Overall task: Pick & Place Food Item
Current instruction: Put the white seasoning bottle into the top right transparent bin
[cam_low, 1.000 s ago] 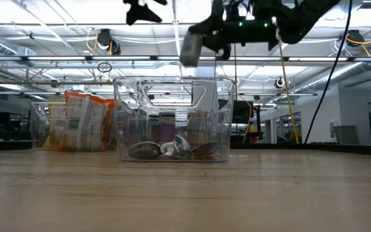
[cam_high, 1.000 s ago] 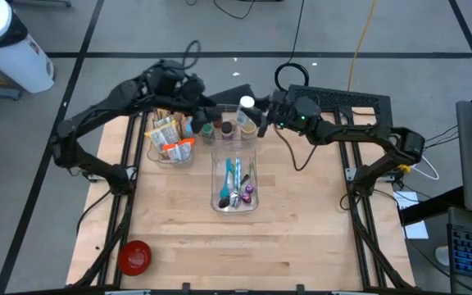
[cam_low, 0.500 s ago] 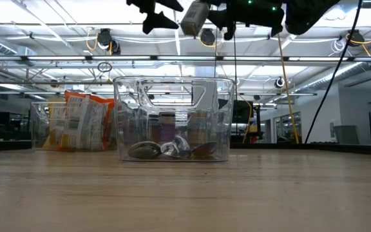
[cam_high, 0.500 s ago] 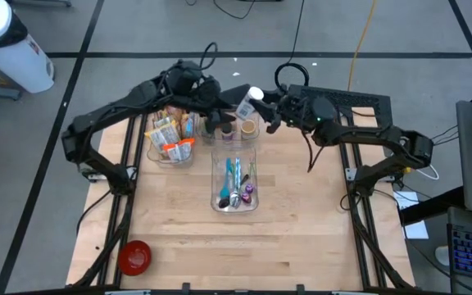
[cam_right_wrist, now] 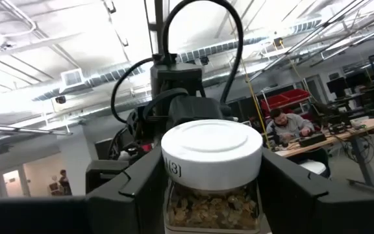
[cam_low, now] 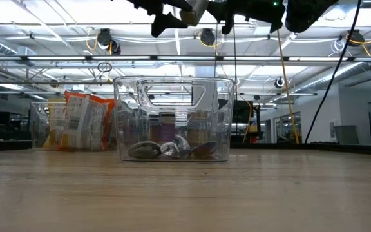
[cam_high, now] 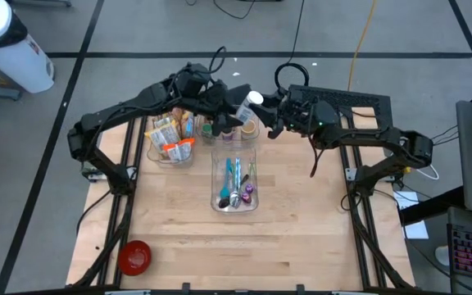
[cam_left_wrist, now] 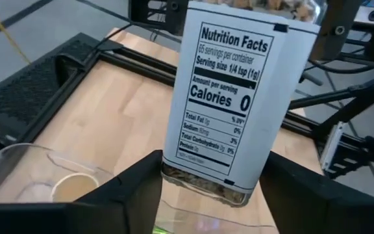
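- The high view looks straight down on the whole wooden table (cam_high: 187,229), with the clear bin (cam_high: 234,182) near the picture's middle.
- The low view sits at table-top height, near the same clear bin (cam_low: 172,119), facing level across to the room behind.
- The left wrist view looks down past the jar (cam_left_wrist: 229,97) toward the table (cam_left_wrist: 109,104).
- The right wrist view faces the same jar (cam_right_wrist: 211,175) close up, ceiling beyond.

Grey floor (cam_high: 138,33) with dark seams; white ceiling ducts (cam_right_wrist: 57,58); person at far desk (cam_right_wrist: 289,125).
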You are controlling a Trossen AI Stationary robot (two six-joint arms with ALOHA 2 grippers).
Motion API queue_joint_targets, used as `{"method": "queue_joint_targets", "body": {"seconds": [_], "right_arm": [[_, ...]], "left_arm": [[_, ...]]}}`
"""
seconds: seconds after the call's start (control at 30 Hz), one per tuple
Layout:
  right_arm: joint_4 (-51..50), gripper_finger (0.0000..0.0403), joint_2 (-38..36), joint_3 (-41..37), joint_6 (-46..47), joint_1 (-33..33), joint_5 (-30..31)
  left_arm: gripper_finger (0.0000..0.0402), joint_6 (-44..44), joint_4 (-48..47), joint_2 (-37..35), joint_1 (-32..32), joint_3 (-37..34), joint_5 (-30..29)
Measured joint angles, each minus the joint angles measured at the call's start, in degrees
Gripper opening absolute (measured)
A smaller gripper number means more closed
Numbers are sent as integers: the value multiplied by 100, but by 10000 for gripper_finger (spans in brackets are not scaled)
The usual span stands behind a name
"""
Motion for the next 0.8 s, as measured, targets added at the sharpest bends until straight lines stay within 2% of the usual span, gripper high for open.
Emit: {"method": "queue_joint_targets", "body": {"seconds": [0.13,0.8], "right_arm": [[97,190,-2,0,112,11,-29],[296,190,-10,7,269,192,-86]], "left_arm": [[211,-29,118,4,-49,0,125],[223,-413,507,8,-274,-2,269]]}}
